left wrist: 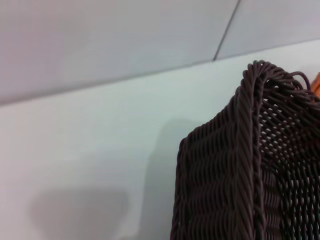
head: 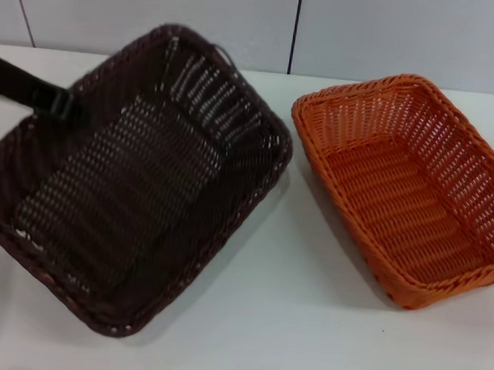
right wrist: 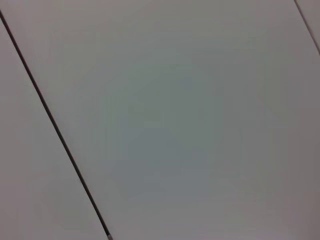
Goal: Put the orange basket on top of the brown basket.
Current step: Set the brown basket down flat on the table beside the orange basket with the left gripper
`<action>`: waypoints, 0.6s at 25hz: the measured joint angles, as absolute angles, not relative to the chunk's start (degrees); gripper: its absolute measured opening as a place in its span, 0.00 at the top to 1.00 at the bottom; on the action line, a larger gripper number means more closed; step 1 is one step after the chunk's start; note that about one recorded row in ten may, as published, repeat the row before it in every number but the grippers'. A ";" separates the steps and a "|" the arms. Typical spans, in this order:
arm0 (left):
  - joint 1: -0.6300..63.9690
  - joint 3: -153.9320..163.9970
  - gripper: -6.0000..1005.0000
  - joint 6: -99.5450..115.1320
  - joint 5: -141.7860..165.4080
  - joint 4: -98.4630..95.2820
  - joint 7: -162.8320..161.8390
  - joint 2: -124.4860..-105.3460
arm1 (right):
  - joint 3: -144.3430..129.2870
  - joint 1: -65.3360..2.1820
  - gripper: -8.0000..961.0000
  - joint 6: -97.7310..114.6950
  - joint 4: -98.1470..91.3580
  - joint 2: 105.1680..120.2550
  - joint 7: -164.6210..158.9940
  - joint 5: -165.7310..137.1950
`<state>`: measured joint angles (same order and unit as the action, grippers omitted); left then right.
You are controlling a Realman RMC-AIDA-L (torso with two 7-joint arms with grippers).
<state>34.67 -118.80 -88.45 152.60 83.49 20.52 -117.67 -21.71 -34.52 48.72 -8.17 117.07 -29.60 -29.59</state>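
The brown basket [head: 134, 184] fills the left half of the head view. It is tilted and sits large and close, apparently raised off the white table [head: 285, 344]. My left gripper [head: 64, 105] reaches in from the left and is closed on the basket's left rim. One corner of the basket shows close up in the left wrist view [left wrist: 235, 175], above the table with a shadow beneath it. The orange basket [head: 411, 191] stands empty on the table at the right, apart from the brown one. My right gripper is out of view.
A white panelled wall [head: 244, 20] with a dark vertical seam runs behind the table. The right wrist view shows only a pale wall panel [right wrist: 175, 125] with a dark seam.
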 joint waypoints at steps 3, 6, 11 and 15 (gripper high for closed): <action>35.17 -123.60 0.82 -94.28 151.04 89.53 24.73 -117.47 | -21.71 -34.53 0.21 48.69 -8.17 117.09 -29.59 -29.45; 37.58 -126.34 0.82 -101.38 147.03 90.88 31.42 -115.29 | -21.70 -34.46 0.21 48.69 -8.17 117.12 -29.59 -29.36; 41.90 -124.44 0.82 -105.09 146.44 83.27 35.99 -113.79 | -21.63 -34.24 0.21 48.76 -8.17 117.22 -29.59 -29.34; 43.63 -123.28 0.82 -104.52 146.72 79.28 36.87 -113.78 | -21.62 -34.19 0.21 48.69 -8.11 117.28 -29.59 -29.39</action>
<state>43.63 -123.28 -104.52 146.72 79.28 36.87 -113.78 -21.62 -34.19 48.69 -8.11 117.28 -29.59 -29.40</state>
